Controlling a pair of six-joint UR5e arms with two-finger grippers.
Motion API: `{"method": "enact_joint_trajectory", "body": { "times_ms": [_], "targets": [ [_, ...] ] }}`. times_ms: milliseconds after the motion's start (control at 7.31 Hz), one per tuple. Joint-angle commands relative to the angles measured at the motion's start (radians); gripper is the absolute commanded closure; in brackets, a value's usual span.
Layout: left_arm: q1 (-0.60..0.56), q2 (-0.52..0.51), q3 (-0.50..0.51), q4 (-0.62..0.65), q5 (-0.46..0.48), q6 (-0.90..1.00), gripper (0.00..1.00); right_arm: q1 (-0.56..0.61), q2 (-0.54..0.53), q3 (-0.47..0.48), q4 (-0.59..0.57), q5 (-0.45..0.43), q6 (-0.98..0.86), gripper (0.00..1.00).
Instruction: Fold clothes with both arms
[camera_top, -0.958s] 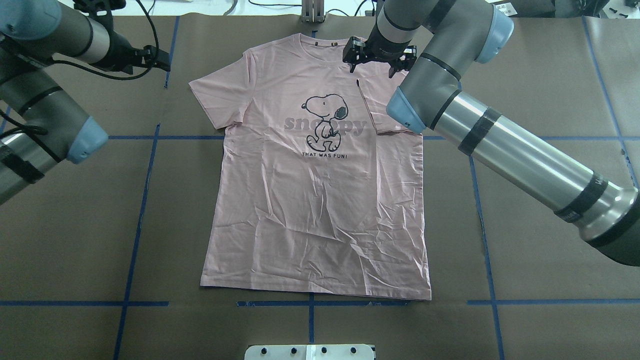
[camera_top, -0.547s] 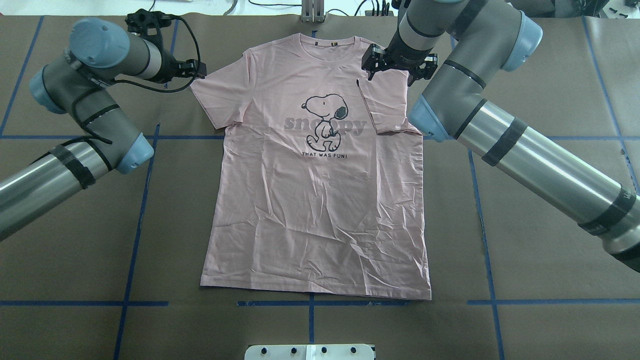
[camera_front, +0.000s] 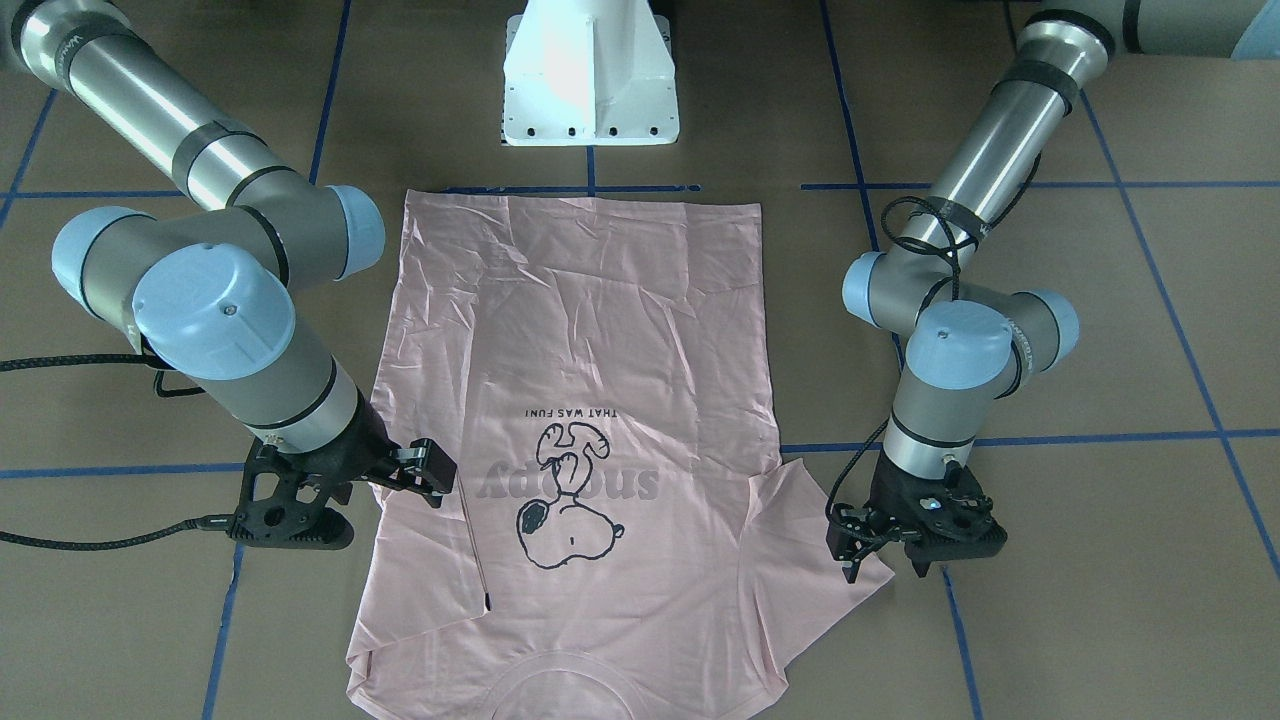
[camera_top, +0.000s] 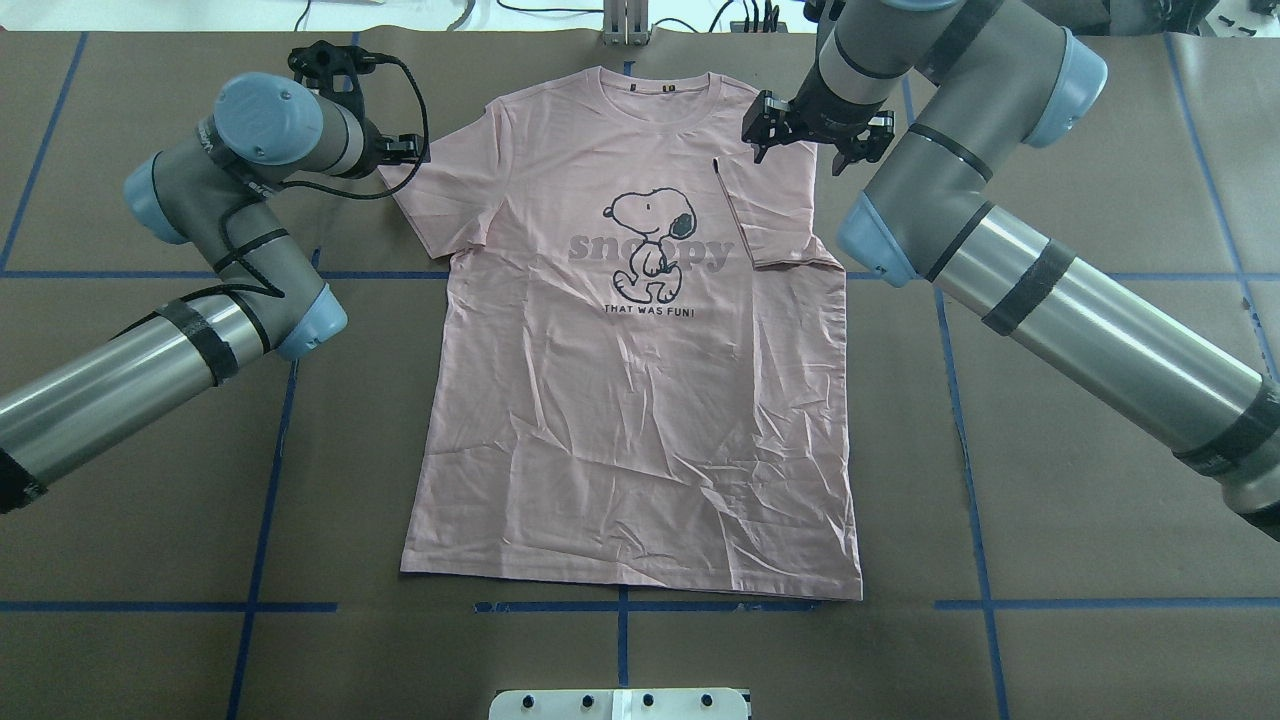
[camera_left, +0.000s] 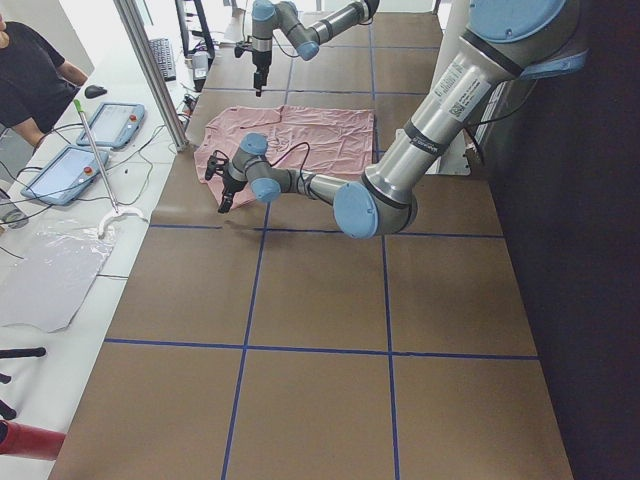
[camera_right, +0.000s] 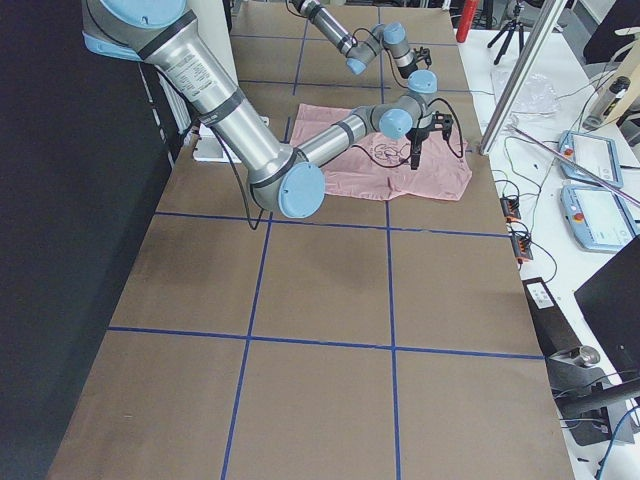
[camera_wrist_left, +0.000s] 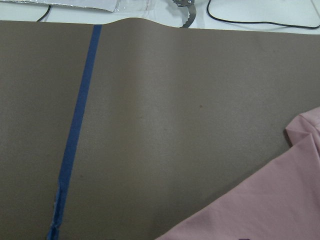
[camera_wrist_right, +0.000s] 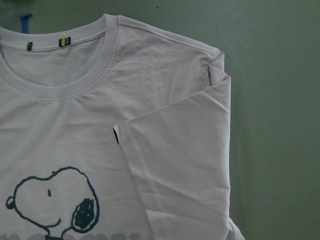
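The pale pink T-shirt (camera_top: 640, 420) lies flat on the brown table, Snoopy print (camera_top: 650, 245) up, collar at the far edge. The sleeve on the view's right (camera_top: 775, 215) is folded in over the chest; it also shows in the right wrist view (camera_wrist_right: 175, 150). The other sleeve (camera_top: 440, 195) lies spread out. My left gripper (camera_top: 408, 150) is open and empty over that sleeve's outer tip, as the front-facing view (camera_front: 883, 560) also shows. My right gripper (camera_top: 800, 155) is open and empty above the folded shoulder. The left wrist view shows only a sleeve corner (camera_wrist_left: 280, 200).
The white pedestal base (camera_front: 590, 80) stands at the near table edge by the shirt's hem. Blue tape lines (camera_top: 270, 440) grid the brown cover. A metal post (camera_top: 625, 20) and cables sit past the far edge. An operator (camera_left: 30, 70) and tablets are beside the table.
My left arm has swung in from the left, bringing its gripper to the spread sleeve's tip. My right gripper has moved right, from near the collar to the folded shoulder. The shirt has not moved.
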Motion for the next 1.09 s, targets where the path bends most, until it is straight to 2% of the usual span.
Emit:
{"method": "enact_joint_trajectory", "body": {
  "times_ms": [0, 137, 410, 547, 684, 821, 958],
  "targets": [
    [0.002, -0.002, 0.024, -0.003, 0.005, 0.002, 0.15, 0.002, -0.004, 0.0, 0.0, 0.0, 0.001, 0.0],
    [0.003, -0.004, 0.029, -0.015, 0.005, 0.002, 0.17, 0.002, -0.004, 0.002, 0.001, 0.002, 0.001, 0.0],
    [0.008, -0.005, 0.035, -0.015, 0.005, 0.002, 0.28, 0.002, -0.01, 0.002, 0.001, 0.002, -0.001, 0.0],
    [0.011, -0.005, 0.035, -0.013, 0.003, 0.002, 0.4, 0.002, -0.01, 0.002, 0.001, 0.002, 0.001, 0.0],
    [0.011, -0.007, 0.035, -0.013, 0.003, 0.002, 0.6, 0.002, -0.01, 0.002, 0.001, 0.002, 0.001, 0.0],
    [0.011, -0.007, 0.033, -0.012, 0.0, 0.002, 0.88, 0.002, -0.01, 0.002, 0.0, 0.002, 0.001, 0.0],
    [0.011, -0.01, 0.024, -0.012, -0.003, 0.003, 1.0, 0.002, -0.01, 0.002, 0.001, 0.002, -0.001, 0.0]
  ]
}}
